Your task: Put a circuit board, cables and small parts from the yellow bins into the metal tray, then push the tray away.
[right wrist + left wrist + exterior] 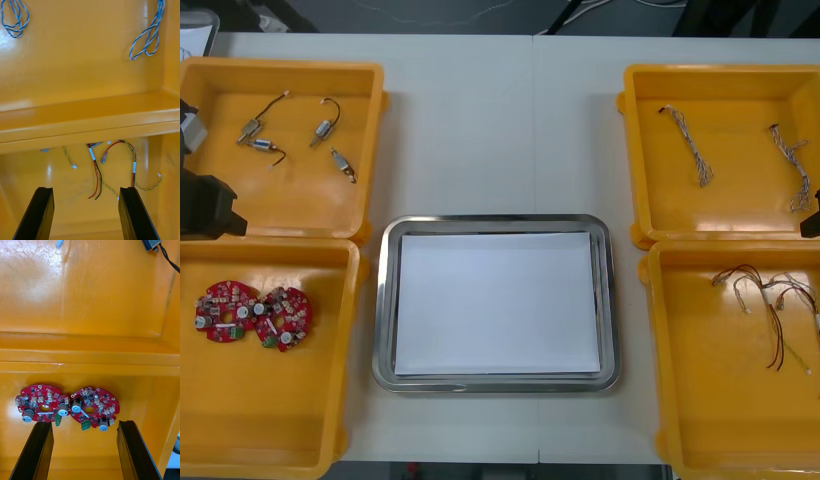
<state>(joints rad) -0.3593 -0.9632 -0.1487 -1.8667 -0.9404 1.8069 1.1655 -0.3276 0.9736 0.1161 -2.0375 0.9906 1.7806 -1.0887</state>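
Yellow bins (375,150): four on the bench (480,120), at 10, 8, 2 and 4 o'clock around the tray.
Metal tray (384,300): mid-bench, white inside, nothing in it.
Progress: by my reading no item is loaded yet; every pick and the final push are left.
Circuit boards (227,310): two round red ones, touching, in the 8 o'clock bin.
Small metal parts (255,130): 10 o'clock bin.
Twisted blue and white cables (690,150): 2 o'clock bin.
Red and yellow cables (770,300): 4 o'clock bin.
Left gripper (84,423): fingers apart, empty, over the edge between the 10 and 8 o'clock bins, well above the boards.
Right gripper (84,188): fingers spread, holding nothing, over the edge between the 2 and 4 o'clock bins, cables just beyond them.
Views: the front view lays out the tray and all bins; the wrist views add finger spread and nearness to each target.
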